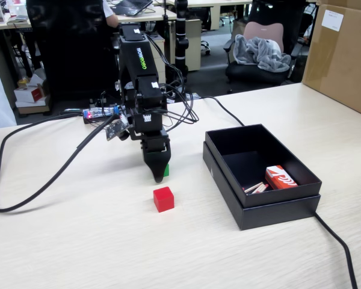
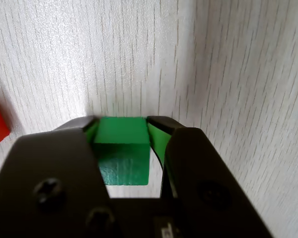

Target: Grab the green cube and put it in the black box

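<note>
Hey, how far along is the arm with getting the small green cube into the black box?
Done: the gripper has reached the small bright green cube, and in the wrist view its jaws sit against both sides of the cube.
In hand: the grasp, low over the pale wood-grain table.
Left: lifting it and carrying it to the shallow black cardboard box. The small red cube lies apart.

green cube (image 1: 166,171) mostly hidden behind gripper (image 1: 159,177) (fixed view).
</note>
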### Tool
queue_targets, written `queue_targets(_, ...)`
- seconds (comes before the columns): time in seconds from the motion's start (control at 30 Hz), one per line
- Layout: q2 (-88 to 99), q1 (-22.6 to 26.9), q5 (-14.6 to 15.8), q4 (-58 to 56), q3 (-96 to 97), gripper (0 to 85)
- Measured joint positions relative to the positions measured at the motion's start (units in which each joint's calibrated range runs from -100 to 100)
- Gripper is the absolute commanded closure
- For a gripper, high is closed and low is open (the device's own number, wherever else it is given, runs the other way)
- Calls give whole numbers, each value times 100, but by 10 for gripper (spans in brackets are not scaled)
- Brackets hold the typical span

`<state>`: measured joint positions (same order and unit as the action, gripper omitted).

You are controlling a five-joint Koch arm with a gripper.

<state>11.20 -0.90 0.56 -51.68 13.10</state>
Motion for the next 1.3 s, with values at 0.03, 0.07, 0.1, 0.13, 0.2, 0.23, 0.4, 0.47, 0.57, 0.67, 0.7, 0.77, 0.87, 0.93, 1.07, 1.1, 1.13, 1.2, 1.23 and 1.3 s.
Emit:
queue_targets(0.03,-13,0,0,0,-18,845)
queue_targets(0.07,-13,-10,0,0,-27,846)
queue_targets(0.1,-13,-15,0,0,-27,846)
queue_targets(0.13,-13,-20,0,8,-27,846)
queue_targets(0.2,-13,-20,-10,8,-27,846)
queue_targets(0.23,0,-24,-24,0,-27,846)
queue_targets(0.4,479,-24,-78,31,301,846)
queue_targets(0.47,906,-5,-73,8,539,846)
queue_targets(0.57,1851,93,-83,8,648,846)
queue_targets(0.67,2783,259,-78,8,657,846)
queue_targets(0.7,3055,317,-78,8,657,846)
queue_targets(0.77,3676,547,-44,8,657,846)
queue_targets(0.87,4000,850,83,8,657,846)
queue_targets(0.93,4039,1055,244,0,100,846)
queue_targets(1.07,3340,1524,464,-70,-1378,846)
queue_targets(1.1,3029,1538,488,-31,-1588,846)
queue_targets(1.13,2757,1543,513,-77,-1753,846)
queue_targets(1.2,1981,1573,567,-77,-2309,846)
queue_targets(1.23,1670,1558,567,-77,-2583,846)
queue_targets(1.3,1333,1553,567,-77,-2848,846)
